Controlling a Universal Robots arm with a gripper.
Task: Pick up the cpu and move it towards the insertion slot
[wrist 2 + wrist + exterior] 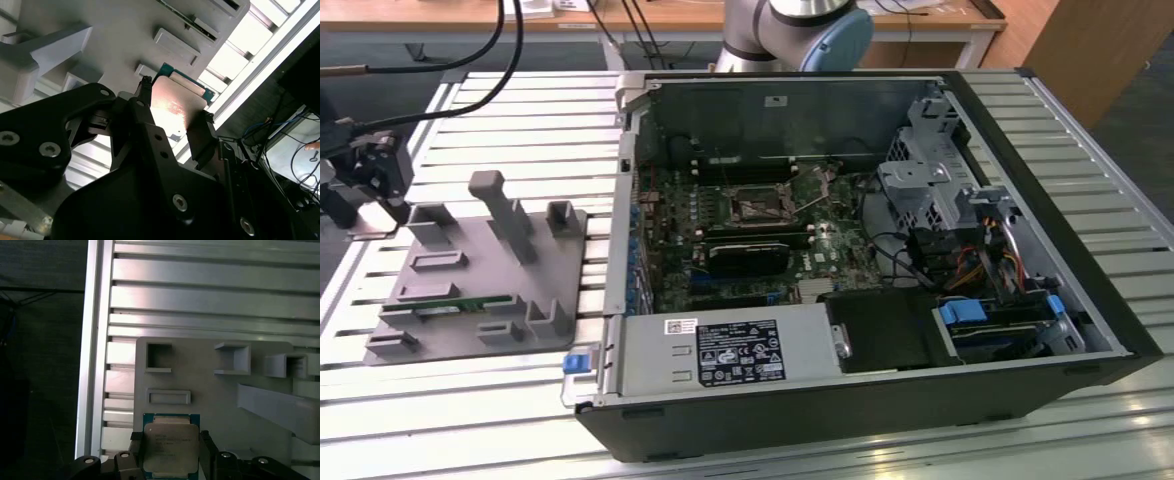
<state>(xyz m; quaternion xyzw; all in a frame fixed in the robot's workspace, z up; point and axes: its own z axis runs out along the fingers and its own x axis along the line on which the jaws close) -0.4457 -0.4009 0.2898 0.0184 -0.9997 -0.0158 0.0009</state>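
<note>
**Gripper** [176, 100]: your jaws are narrowed to the chip's width, with one finger [147, 117] against each of two opposite edges of the cpu [175, 107].

**Cpu:** held flat at the corner of the grey fixture [210, 400]. It hangs clear of the fixture. The first wrist view gives you its silver top and green rim squarely, while in the second wrist view the top is washed with glare.

**Insertion slot** [758, 206]: in the exterior view, on the motherboard inside the open computer case [854, 425], well apart from the gripper at that view's left.

**Memory stick** [454, 306]: green, seated in the fixture.

**Table** [494, 110]: slatted aluminium.
</note>
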